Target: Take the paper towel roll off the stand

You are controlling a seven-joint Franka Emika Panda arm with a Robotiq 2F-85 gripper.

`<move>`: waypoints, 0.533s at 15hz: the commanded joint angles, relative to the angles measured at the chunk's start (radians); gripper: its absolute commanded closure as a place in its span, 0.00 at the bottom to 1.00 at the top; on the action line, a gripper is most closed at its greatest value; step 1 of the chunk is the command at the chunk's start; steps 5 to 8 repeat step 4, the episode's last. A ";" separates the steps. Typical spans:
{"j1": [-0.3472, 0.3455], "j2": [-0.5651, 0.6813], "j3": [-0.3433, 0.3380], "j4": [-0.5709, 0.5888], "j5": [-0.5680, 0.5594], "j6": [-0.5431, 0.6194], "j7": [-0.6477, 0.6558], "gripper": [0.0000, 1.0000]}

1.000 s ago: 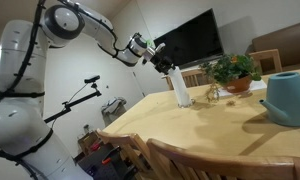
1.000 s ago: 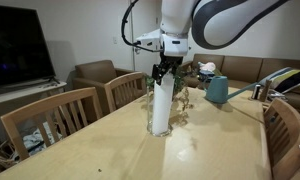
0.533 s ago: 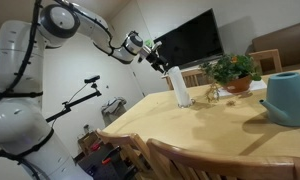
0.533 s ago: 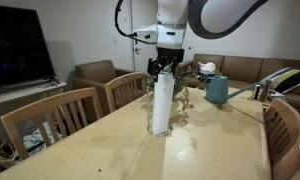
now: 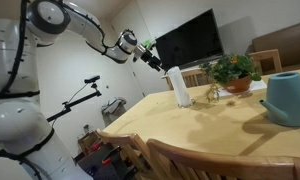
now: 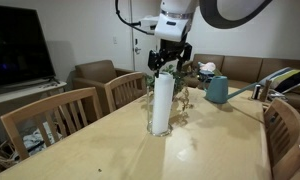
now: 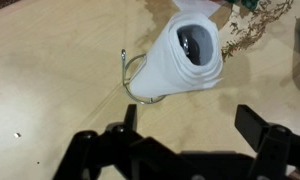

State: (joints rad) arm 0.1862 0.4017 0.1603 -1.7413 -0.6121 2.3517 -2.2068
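Claw [image 6: 165, 62] lifted; plant [image 5: 233, 68] near roll [image 6: 161, 100].

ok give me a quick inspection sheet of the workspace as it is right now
surface: wooden table, light tan top
job's things: paper towel roll upright on its wire stand, not lifted
clutter: potted plant and teal vessel beyond the roll
grippers: gripper open, just above the roll's top, not gripping it
cables: black ones along the robot arm
surroundings: wooden chairs, dark tv, sofa
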 commanded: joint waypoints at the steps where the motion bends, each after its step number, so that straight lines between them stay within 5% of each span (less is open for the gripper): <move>1: 0.006 -0.001 -0.005 -0.007 0.003 -0.002 0.024 0.00; 8: 0.007 -0.001 -0.007 -0.020 0.002 -0.002 0.053 0.00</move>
